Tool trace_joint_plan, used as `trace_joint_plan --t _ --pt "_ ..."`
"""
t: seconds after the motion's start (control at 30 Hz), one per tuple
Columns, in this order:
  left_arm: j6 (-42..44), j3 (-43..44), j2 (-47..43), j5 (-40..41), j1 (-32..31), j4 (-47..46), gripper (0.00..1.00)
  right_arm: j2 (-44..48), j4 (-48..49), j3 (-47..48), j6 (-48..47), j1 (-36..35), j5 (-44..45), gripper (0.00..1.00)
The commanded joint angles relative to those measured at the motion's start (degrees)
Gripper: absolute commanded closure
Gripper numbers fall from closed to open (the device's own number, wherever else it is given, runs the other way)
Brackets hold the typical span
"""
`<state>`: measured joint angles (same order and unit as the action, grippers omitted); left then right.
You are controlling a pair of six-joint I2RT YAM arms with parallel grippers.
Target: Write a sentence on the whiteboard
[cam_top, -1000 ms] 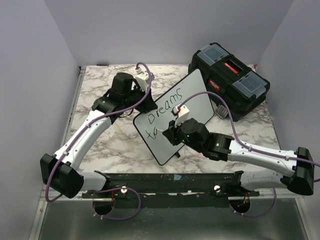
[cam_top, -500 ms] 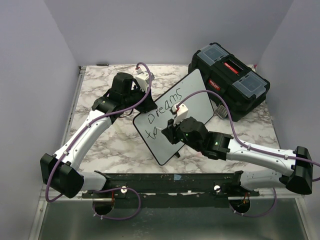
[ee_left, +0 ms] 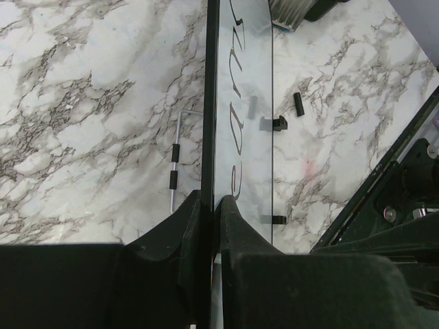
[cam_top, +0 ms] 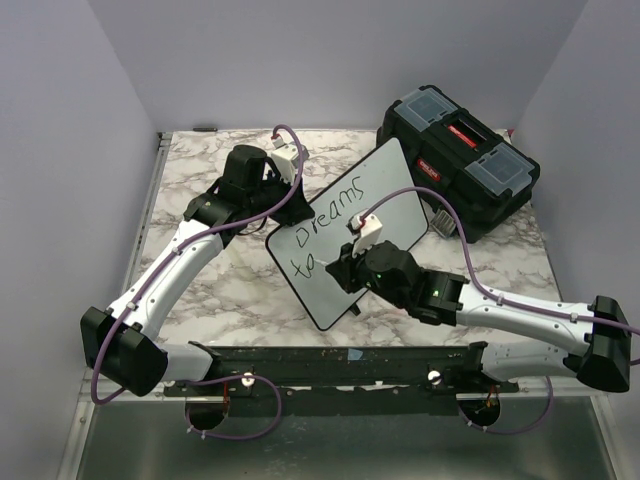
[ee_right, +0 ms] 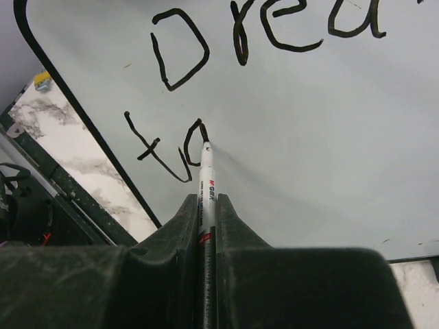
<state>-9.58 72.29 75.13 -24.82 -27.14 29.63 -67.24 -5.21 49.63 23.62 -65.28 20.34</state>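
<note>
Jaws: left gripper (ee_left: 209, 202) clamped on whiteboard (ee_left: 243, 137) edge; right gripper (ee_right: 204, 203) clamped on marker (ee_right: 206, 171), shifted slightly right.

We record a table (cam_top: 250, 300) with a white marble-pattern top, veined grey. Plain pale lilac panels enclose it: back wall (cam_top: 330, 60), left wall (cam_top: 60, 200), right wall (cam_top: 590, 150). A black toolbox (cam_top: 460, 160) stands at the far right. A black rail (cam_top: 340, 362) runs along the near edge, above a dull metal surface (cam_top: 330, 450). Lighting is even and soft.
</note>
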Motion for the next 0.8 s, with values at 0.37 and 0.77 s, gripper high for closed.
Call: trace_joint_plan --t 0.37,0.77 --pt "3.69 -2.07 1.68 3.19 -2.57 8.52 1.0 1.35 -3.62 -2.98 0.82 0.28 1.86 0.99" --pt "3.7 -2.11 1.6 3.2 -2.57 8.52 1.0 5.75 -3.52 -0.52 1.38 0.25 3.32 0.99"
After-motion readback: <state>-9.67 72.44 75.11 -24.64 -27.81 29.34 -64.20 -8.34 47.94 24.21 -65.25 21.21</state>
